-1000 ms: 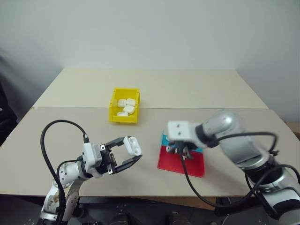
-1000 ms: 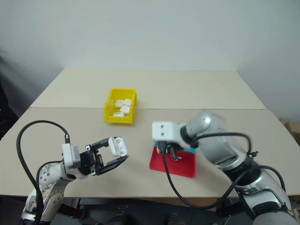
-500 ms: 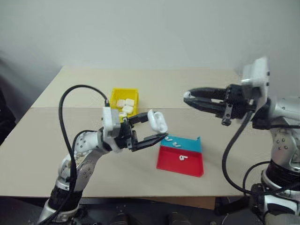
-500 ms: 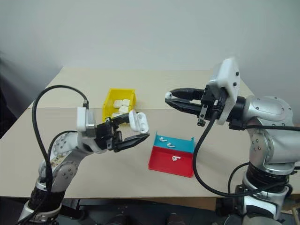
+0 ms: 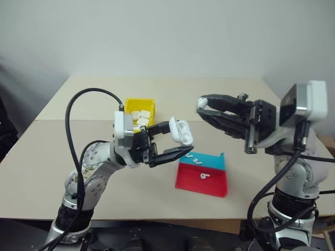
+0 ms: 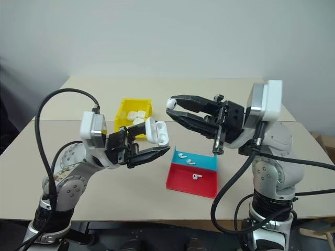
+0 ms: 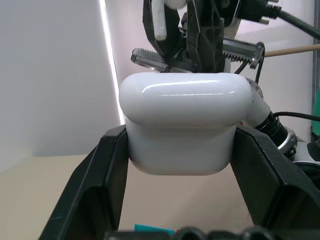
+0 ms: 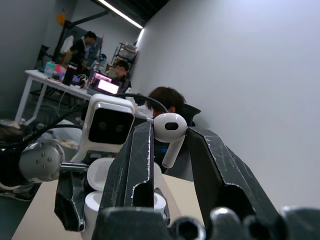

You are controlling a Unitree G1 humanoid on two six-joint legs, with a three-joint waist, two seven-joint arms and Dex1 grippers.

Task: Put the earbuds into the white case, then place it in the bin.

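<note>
My left gripper (image 5: 180, 141) is shut on the white case (image 5: 181, 131), held up above the table with its lid open. The case (image 7: 185, 122) sits squarely between the two black fingers in the left wrist view. My right gripper (image 5: 202, 105) points left toward the case from a short gap away and is shut on one earbud (image 5: 201, 101), which the right wrist view shows pinched at the tips (image 8: 169, 131). Three more earbuds (image 5: 198, 161) lie in the red-and-teal tray (image 5: 215, 186). The yellow bin (image 5: 127, 108) stands behind the left arm.
The bin holds several white cases (image 5: 141, 115). The tray lies on the table below and between the two grippers. The table's seam runs across behind the tray. In the right wrist view, people (image 8: 165, 97) sit at desks in the background.
Both arms have risen. The right gripper left the tray with an earbud and swung to point left. The left gripper carried the case up and to the right, toward it.
</note>
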